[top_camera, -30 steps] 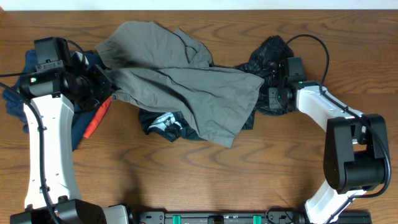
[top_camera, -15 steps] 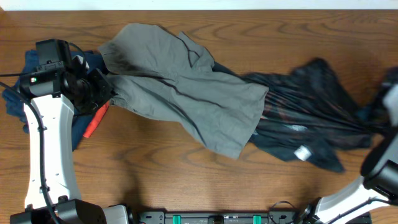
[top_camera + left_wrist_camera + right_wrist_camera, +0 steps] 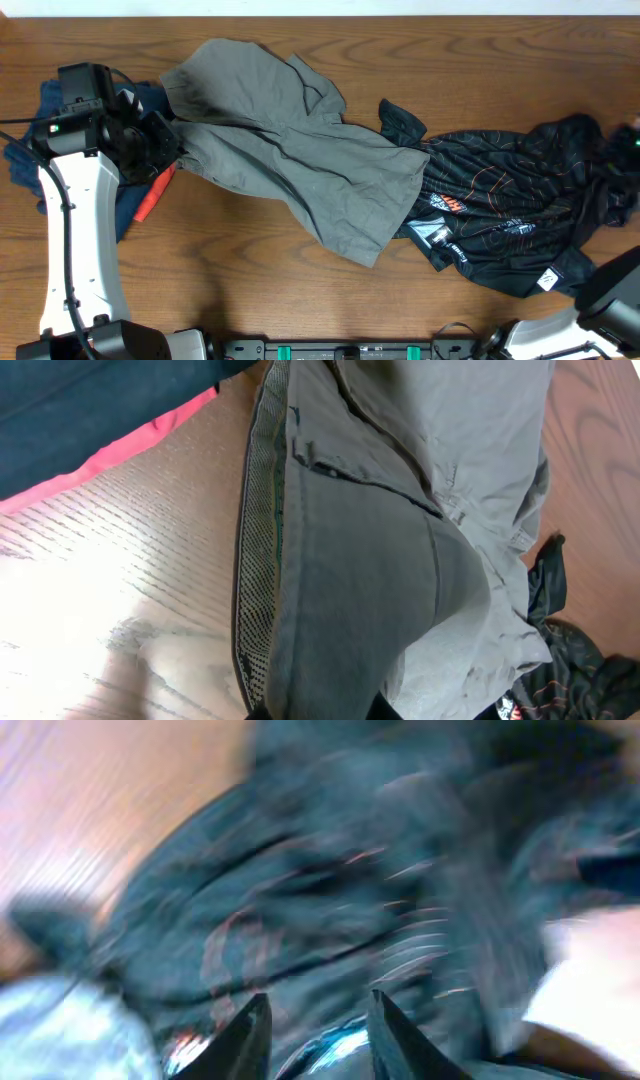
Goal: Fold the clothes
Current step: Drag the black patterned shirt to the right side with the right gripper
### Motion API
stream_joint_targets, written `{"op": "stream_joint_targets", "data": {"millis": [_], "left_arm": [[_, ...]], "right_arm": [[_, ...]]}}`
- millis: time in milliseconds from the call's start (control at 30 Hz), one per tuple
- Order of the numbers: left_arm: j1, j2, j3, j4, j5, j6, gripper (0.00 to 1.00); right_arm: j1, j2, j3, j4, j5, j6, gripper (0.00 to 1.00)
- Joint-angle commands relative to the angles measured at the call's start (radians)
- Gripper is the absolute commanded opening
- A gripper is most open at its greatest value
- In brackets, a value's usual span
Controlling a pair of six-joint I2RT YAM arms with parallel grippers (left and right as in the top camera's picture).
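Note:
Grey shorts [image 3: 290, 140] lie spread from the upper left to the table's middle. My left gripper [image 3: 168, 140] is shut on their waistband at the left end. In the left wrist view the waistband [image 3: 300, 560] runs down into the jaws [image 3: 312, 710]. A black patterned shirt [image 3: 500, 215] lies stretched out to the right, its left edge under the shorts. My right gripper [image 3: 632, 140] is at the far right edge, mostly out of frame. In the blurred right wrist view its fingers [image 3: 315, 1030] are open above the shirt's dark cloth [image 3: 330, 910].
A pile of dark blue clothes [image 3: 125, 205] with a red-orange piece [image 3: 152, 195] lies under and beside the left arm. More blue cloth [image 3: 20, 165] sits at the left edge. Bare wood [image 3: 250, 290] runs along the front.
My right gripper pulled the black shirt out from under the grey shorts to the far right, and the shirt now lies stretched out. The left arm has not moved.

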Motion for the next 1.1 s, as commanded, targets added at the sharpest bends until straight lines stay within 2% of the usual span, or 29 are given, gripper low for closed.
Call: {"op": "stream_joint_targets", "data": {"millis": [0,233,500,633,733,833,1067], "left_arm": [[-0.001,0.004,-0.003,-0.005,-0.017,0.017,0.06],[-0.001,0.004,-0.003,-0.005,-0.017,0.017,0.06],[-0.001,0.004,-0.003,-0.005,-0.017,0.017,0.06],[-0.001,0.004,-0.003,-0.005,-0.017,0.016,0.06],[-0.001,0.004,-0.003,-0.005,-0.017,0.017,0.06],[-0.001,0.004,-0.003,-0.005,-0.016,0.016,0.06],[-0.001,0.004,-0.003,-0.006,-0.016,0.016,0.06]], "right_arm": [[0.123,-0.001,-0.026,-0.039,-0.121,-0.159,0.35],[0.393,0.000,-0.168,-0.057,-0.127,-0.208,0.29],[0.608,0.000,-0.417,0.179,-0.145,-0.188,0.29],[0.642,0.000,-0.499,0.313,-0.135,-0.168,0.30],[0.645,0.002,-0.553,0.410,-0.069,-0.117,0.36],[0.644,0.002,-0.594,0.482,0.002,-0.113,0.38],[0.555,0.002,-0.598,0.503,0.349,-0.064,0.38]]}}
